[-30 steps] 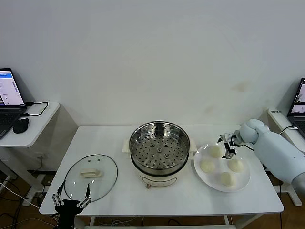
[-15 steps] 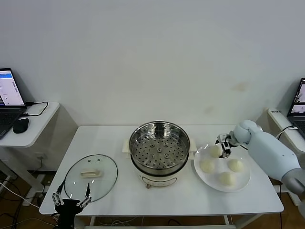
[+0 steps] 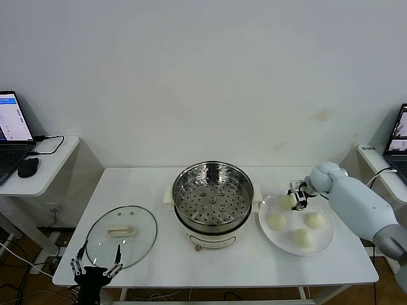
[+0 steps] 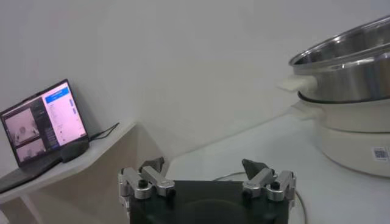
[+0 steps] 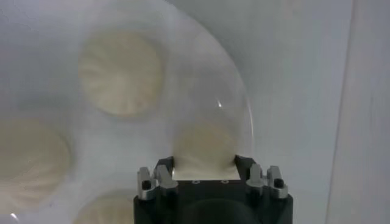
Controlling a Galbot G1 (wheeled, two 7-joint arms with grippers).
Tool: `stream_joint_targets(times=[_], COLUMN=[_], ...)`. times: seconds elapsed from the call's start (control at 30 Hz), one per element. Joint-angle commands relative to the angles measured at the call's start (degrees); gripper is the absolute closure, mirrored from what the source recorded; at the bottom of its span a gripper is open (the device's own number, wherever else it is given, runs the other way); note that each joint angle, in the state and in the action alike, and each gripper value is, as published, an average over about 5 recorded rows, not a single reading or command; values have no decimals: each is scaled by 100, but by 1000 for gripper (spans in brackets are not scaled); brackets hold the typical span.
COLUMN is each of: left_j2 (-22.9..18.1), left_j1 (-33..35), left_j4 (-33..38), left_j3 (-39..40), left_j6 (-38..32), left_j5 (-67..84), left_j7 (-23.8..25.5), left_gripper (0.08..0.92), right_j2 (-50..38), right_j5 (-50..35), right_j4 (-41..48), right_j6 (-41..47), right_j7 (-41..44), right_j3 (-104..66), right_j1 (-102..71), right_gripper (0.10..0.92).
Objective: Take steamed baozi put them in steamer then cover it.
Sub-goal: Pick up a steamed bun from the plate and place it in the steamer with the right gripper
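Right tool (image 3: 297, 196) sits low over the plate (image 3: 324, 238), jaws wide around the rear steamed baozi (image 5: 204, 146); three others lie nearby. Left tool (image 3: 95, 271) hangs wide-spread off the worktop (image 3: 152, 184) edge, beside the cover (image 3: 121, 232).

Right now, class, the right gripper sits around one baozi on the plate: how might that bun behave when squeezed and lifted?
The baozi looks like soft dough, so it probably dents under the right gripper. Being round, it may roll on the plate if released.

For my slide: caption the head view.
Right gripper straddles one baozi on the plate; steamer empty.
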State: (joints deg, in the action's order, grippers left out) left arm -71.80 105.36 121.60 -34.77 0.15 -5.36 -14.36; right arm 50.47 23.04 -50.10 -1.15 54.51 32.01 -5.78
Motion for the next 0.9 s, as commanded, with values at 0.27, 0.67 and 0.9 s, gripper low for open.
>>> stream_joint_targets(times=[0.27,0.67,0.9], left_j2=[4,149,205], left_j1=[16,1,-99], left_j4=[22,86,74], left_j3=[4,40,40], left_j6=[-15,-3,23], left_j5=[15,141,202], left_j7=[-4,-10,-7], left_gripper=[177,177,177], right_j2=[-987,-985,-41], right_j5=[-1075,-2880,-3582], right_j4=[-1487,-2272,-2259], right_j6=[175,237,-56], right_j7=[146,230,23], right_j3=[666,2516,3357], right_j1=[984,3566,4295], right_gripper=[448,442,444])
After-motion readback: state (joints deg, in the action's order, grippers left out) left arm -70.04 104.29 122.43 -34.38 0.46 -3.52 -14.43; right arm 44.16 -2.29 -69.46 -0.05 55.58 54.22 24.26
